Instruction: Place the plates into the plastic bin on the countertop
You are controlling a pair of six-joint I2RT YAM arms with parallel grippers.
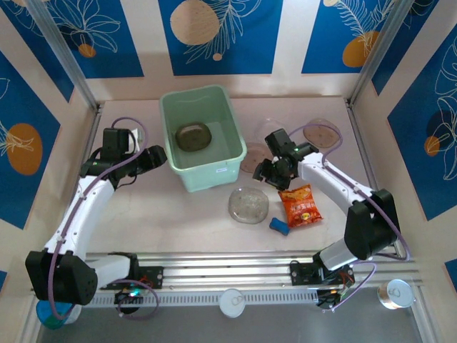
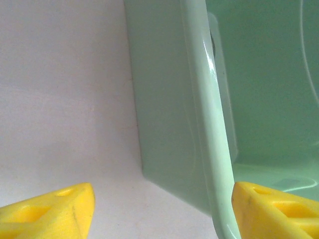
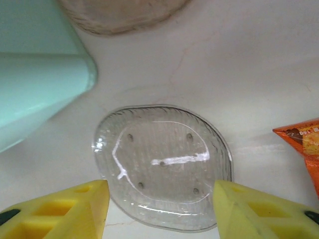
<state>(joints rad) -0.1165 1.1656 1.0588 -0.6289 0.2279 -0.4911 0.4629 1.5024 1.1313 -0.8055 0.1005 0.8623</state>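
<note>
The mint-green plastic bin [image 1: 214,168] stands at the middle of the countertop [image 1: 178,214] with a smoky-brown plate [image 1: 193,136] inside. My left gripper [image 1: 158,156] is open at the bin's left wall. In the left wrist view its yellow fingers [image 2: 55,209] straddle the bin's rim [image 2: 214,129], one outside and one inside. My right gripper [image 1: 268,171] hovers open over a clear plate [image 3: 162,167] that lies flat by the bin's corner [image 3: 45,84]; this plate [image 1: 248,205] is clear of both fingers. Other plates lie by the bin's right side [image 1: 251,158] and at the far right [image 1: 323,133].
An orange-red snack packet [image 1: 300,205] and a small blue object [image 1: 279,226] lie just right of the clear plate. A brownish plate's edge [image 3: 119,15] shows beyond the clear one. Cream walls with blue panels enclose the counter on three sides.
</note>
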